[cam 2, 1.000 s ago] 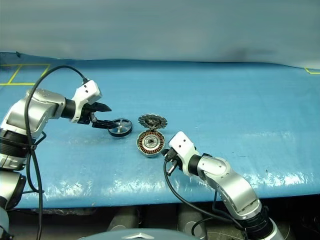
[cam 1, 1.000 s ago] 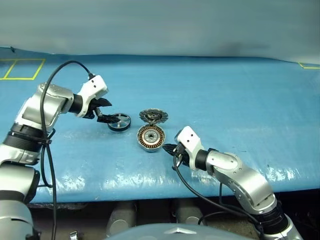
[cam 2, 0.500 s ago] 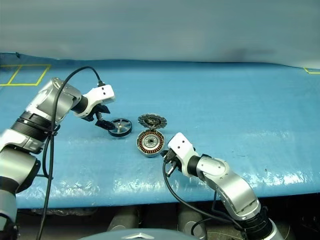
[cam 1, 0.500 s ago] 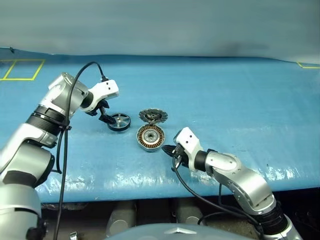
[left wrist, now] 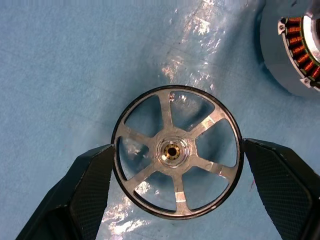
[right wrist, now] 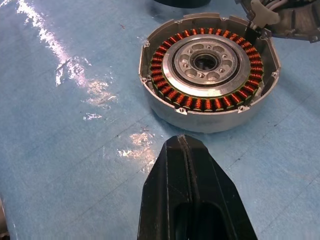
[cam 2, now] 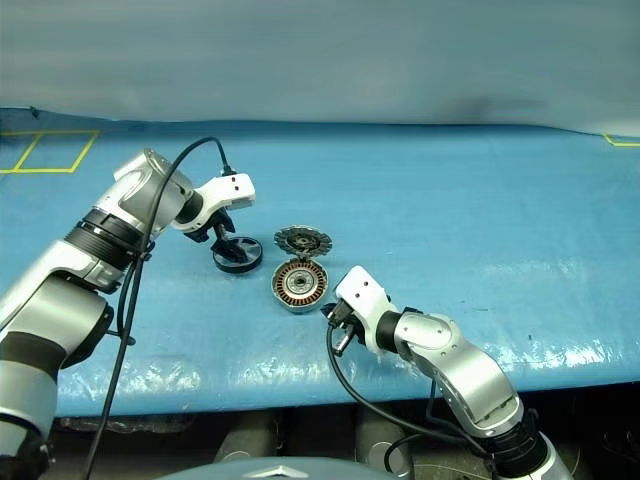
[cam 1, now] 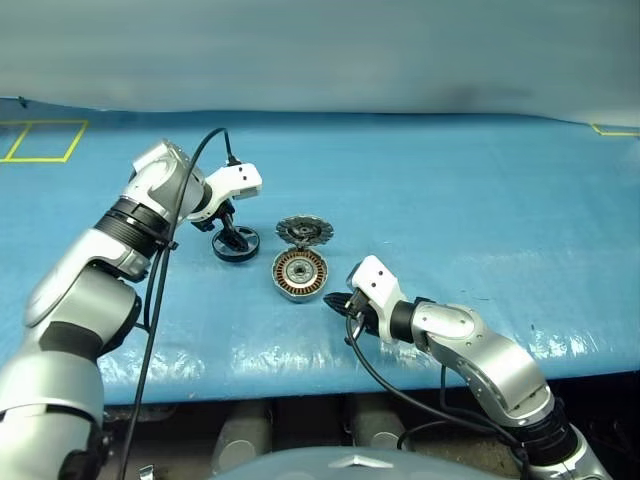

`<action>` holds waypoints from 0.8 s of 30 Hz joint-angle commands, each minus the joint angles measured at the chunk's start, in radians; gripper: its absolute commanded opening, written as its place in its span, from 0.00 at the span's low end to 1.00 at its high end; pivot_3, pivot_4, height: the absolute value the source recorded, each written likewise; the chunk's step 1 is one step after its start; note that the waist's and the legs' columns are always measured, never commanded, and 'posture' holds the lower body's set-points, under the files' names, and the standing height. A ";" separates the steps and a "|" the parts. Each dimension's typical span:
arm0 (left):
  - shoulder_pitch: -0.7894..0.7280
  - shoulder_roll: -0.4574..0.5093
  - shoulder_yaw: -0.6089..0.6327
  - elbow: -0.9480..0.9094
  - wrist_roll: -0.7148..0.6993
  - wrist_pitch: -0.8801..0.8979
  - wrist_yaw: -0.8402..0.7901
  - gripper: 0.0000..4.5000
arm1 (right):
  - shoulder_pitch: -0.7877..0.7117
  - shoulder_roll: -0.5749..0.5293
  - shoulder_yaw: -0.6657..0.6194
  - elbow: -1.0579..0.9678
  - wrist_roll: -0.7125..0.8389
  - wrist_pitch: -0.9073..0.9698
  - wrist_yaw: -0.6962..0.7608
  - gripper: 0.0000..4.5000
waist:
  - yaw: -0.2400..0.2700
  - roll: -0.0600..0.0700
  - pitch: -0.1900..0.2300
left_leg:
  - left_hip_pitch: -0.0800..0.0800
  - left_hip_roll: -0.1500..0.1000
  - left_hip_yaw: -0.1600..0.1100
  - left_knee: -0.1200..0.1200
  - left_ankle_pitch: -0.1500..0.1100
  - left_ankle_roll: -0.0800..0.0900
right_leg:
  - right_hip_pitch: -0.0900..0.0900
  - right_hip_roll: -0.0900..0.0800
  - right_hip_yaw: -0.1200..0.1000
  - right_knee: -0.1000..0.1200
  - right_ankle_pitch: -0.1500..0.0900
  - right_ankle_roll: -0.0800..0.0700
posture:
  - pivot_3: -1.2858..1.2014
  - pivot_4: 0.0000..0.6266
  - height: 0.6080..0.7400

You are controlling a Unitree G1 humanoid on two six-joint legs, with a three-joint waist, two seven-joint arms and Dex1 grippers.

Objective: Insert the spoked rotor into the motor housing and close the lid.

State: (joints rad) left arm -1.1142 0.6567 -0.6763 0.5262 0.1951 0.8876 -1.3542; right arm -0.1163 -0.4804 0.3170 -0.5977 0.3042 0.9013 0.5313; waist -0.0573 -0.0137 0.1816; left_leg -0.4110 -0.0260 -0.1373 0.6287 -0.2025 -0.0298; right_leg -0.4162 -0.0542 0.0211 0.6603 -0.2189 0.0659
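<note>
Now the spoked rotor (left wrist: 176, 152) is straddled by the open left gripper (left wrist: 177, 187); the closed right gripper (right wrist: 192, 172) is pointed at the motor housing (right wrist: 210, 70).

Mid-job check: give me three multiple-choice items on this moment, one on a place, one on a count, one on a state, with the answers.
1. Where is the spoked rotor?
A. between the left gripper's fingers
B. inside the motor housing
C. on top of the lid

2. How many spokes does the rotor have?
A. three
B. six
C. nine

3. How is the right gripper?
A. open
B. shut on the lid
C. shut, holding nothing

Answers: 1 A, the left gripper has a finger on each side of the rim. 2 B, six silver spokes meet the hub. 3 C, its fingers are pressed together in front of the motor housing, clear of the lid.
</note>
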 commanded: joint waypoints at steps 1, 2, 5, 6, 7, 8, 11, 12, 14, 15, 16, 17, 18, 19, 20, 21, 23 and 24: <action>-0.038 -0.001 -0.007 0.021 0.034 0.005 -0.006 1.00 | -0.005 -0.003 -0.017 -0.035 0.021 0.005 0.004 0.00 | -0.002 0.000 0.000 | 0.000 0.000 0.000 0.000 0.000 0.000 | 0.000 0.000 0.000 0.000 0.000 0.000 | 0.52 0.24 1.00; -0.041 -0.003 -0.009 0.030 0.040 0.004 -0.004 1.00 | -0.005 -0.003 -0.018 -0.036 0.021 0.008 0.004 0.00 | -0.002 0.000 0.000 | 0.000 0.000 0.000 0.000 0.000 0.000 | 0.000 0.000 0.000 0.000 0.000 0.000 | 0.52 0.24 1.00; -0.048 -0.007 -0.009 0.049 0.056 0.008 -0.007 1.00 | -0.004 -0.003 -0.018 -0.037 0.020 0.010 0.002 0.00 | -0.002 0.000 0.000 | 0.000 0.000 0.000 0.001 0.000 0.000 | 0.000 0.000 0.000 0.000 0.000 0.000 | 0.52 0.24 1.00; -0.050 -0.005 -0.012 0.056 0.063 0.012 -0.009 1.00 | -0.005 -0.002 -0.018 -0.037 0.020 0.011 0.002 0.00 | -0.002 0.000 0.000 | 0.000 0.000 0.000 0.001 0.000 0.000 | 0.000 0.000 0.000 0.000 0.000 0.000 | 0.52 0.24 1.00; -0.052 -0.005 -0.013 0.061 0.068 0.014 -0.011 1.00 | -0.005 -0.002 -0.017 -0.037 0.020 0.011 0.001 0.00 | -0.002 0.000 0.000 | 0.000 0.000 0.000 0.001 0.000 0.000 | 0.000 0.000 0.000 0.000 0.000 0.000 | 0.52 0.24 1.00; -0.050 0.000 -0.018 0.063 0.077 0.007 -0.011 1.00 | -0.006 -0.001 -0.017 -0.037 0.021 0.011 0.001 0.00 | -0.002 0.000 0.000 | 0.000 0.000 0.000 0.001 0.000 0.000 | 0.000 0.000 0.000 0.000 0.000 0.000 | 0.52 0.24 1.00; -0.046 0.003 -0.015 0.067 0.087 0.008 -0.014 1.00 | -0.009 0.002 -0.014 -0.035 0.021 0.013 -0.001 0.00 | -0.002 0.000 0.000 | 0.000 0.000 0.000 0.001 0.000 0.000 | 0.000 0.000 0.000 0.000 0.000 0.000 | 0.52 0.24 1.00; -0.046 0.001 -0.012 0.068 0.088 0.012 -0.014 1.00 | -0.010 0.003 -0.013 -0.034 0.021 0.013 0.000 0.00 | -0.002 0.000 0.000 | 0.000 0.000 0.000 0.001 0.000 0.000 | 0.000 0.000 0.000 0.000 0.000 0.000 | 0.52 0.24 1.00; -0.045 -0.001 -0.008 0.067 0.088 0.017 -0.016 1.00 | -0.013 0.003 -0.011 -0.032 0.023 0.013 0.000 0.00 | -0.002 0.000 0.000 | 0.000 0.000 0.000 0.001 0.000 0.000 | 0.000 0.000 0.000 0.000 0.000 0.000 | 0.52 0.24 1.00; -0.044 -0.003 -0.006 0.064 0.087 0.020 -0.018 0.96 | -0.015 0.003 -0.010 -0.031 0.023 0.013 -0.001 0.00 | -0.002 0.000 0.000 | 0.000 0.000 0.000 0.001 0.000 0.000 | 0.000 0.000 0.000 0.000 0.000 0.000 | 0.52 0.24 1.00; -0.043 -0.004 -0.004 0.062 0.086 0.021 -0.020 0.90 | -0.016 0.003 -0.010 -0.030 0.024 0.012 -0.002 0.00 | -0.002 0.000 0.000 | 0.000 0.000 0.000 0.001 0.000 0.000 | 0.000 0.000 0.000 0.001 0.000 0.000 | 0.52 0.24 1.00; -0.043 -0.006 -0.002 0.058 0.084 0.024 -0.020 0.85 | -0.017 0.002 -0.010 -0.029 0.024 0.012 -0.002 0.00 | -0.002 0.000 0.000 | 0.000 0.000 0.000 0.001 0.000 0.000 | 0.000 0.000 0.000 0.001 0.000 0.000 | 0.52 0.24 1.00; -0.042 -0.007 -0.001 0.056 0.084 0.026 -0.021 0.78 | -0.018 0.001 -0.010 -0.028 0.025 0.012 -0.002 0.00 | -0.002 0.000 0.000 | 0.000 0.000 0.000 0.001 0.000 0.000 | 0.000 0.000 0.000 0.001 0.000 0.000 | 0.52 0.24 1.00; -0.042 -0.008 -0.001 0.055 0.085 0.025 -0.018 0.71 | -0.019 0.001 -0.010 -0.028 0.025 0.012 -0.003 0.00 | -0.002 0.000 0.000 | 0.000 0.000 0.000 0.001 0.000 0.000 | 0.000 0.000 0.000 0.001 0.000 0.000 | 0.52 0.24 1.00; -0.042 -0.009 -0.002 0.057 0.087 0.027 -0.017 0.63 | -0.019 0.001 -0.011 -0.029 0.026 0.012 -0.004 0.00 | -0.002 0.000 0.000 | 0.000 0.000 0.000 0.001 0.000 0.000 | 0.000 0.000 0.000 0.001 0.000 0.000 | 0.52 0.24 1.00; -0.043 -0.011 -0.002 0.058 0.088 0.026 -0.015 0.63 | -0.019 0.000 -0.012 -0.029 0.026 0.012 -0.005 0.00 | -0.002 0.000 0.000 | 0.000 0.000 0.000 0.001 0.000 0.000 | 0.000 0.000 0.000 0.001 0.000 0.000 | 0.52 0.24 1.00; -0.044 -0.014 -0.002 0.062 0.089 0.024 -0.013 0.63 | -0.017 -0.001 -0.013 -0.030 0.026 0.013 -0.007 0.00 | -0.002 0.000 0.000 | 0.000 0.000 0.000 0.001 0.000 0.000 | 0.000 0.000 0.000 0.001 0.000 0.000 | 0.52 0.24 1.00; -0.044 -0.017 -0.001 0.064 0.089 0.023 -0.011 0.63 | -0.017 -0.001 -0.014 -0.031 0.026 0.013 -0.008 0.00 | -0.002 0.000 0.000 | 0.000 0.000 0.000 0.001 0.000 0.000 | 0.000 0.000 0.000 0.001 0.000 0.000 | 0.52 0.24 1.00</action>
State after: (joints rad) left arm -1.1303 0.6372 -0.6961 0.5917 0.2724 0.9082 -1.3700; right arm -0.1246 -0.4801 0.3163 -0.6001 0.3218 0.9211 0.5239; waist -0.0593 -0.0137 0.1816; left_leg -0.4111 -0.0262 -0.1375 0.6295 -0.2024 -0.0298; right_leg -0.4159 -0.0542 0.0211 0.6609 -0.2188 0.0661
